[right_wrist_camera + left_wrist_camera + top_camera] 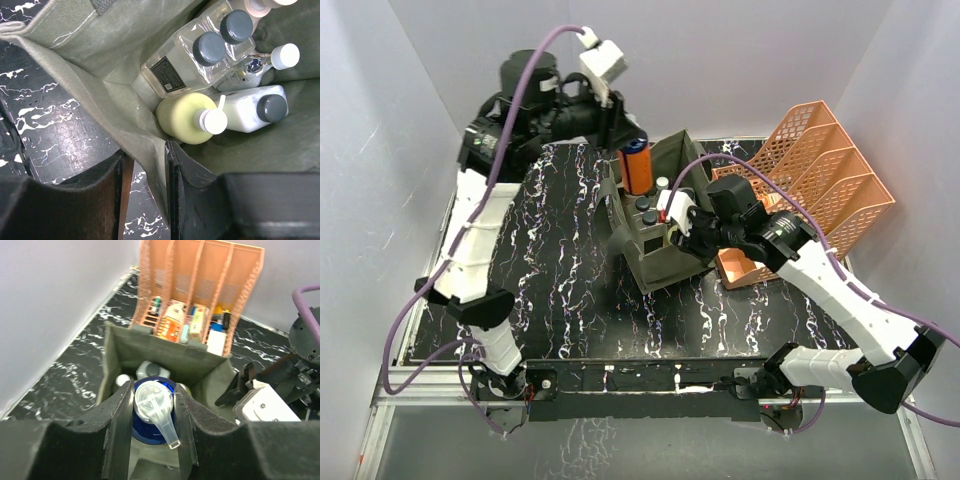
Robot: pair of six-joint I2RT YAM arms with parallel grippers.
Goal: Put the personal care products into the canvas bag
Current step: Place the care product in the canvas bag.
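Observation:
The olive canvas bag point(655, 262) stands mid-table, open at the top. My left gripper point(632, 143) is above it, shut on the blue, clear-pump top of the orange bottle point(637, 168). In the left wrist view the fingers point(120, 425) clamp that cap point(152, 407) over the bag's mouth point(165, 347). My right gripper point(673, 224) straddles the bag's near wall point(100, 95), one finger inside and one outside. Its jaws stand apart point(145, 150). Inside lie a pale yellow bottle point(182, 117), a white one point(245, 112), and clear ones with black caps point(207, 50).
The orange lattice tray organizer point(820, 175) stands to the right of the bag, with small items in its slots point(175, 320). White walls close in on the left, back and right. My right arm point(272, 400) is close beside the bag's right side.

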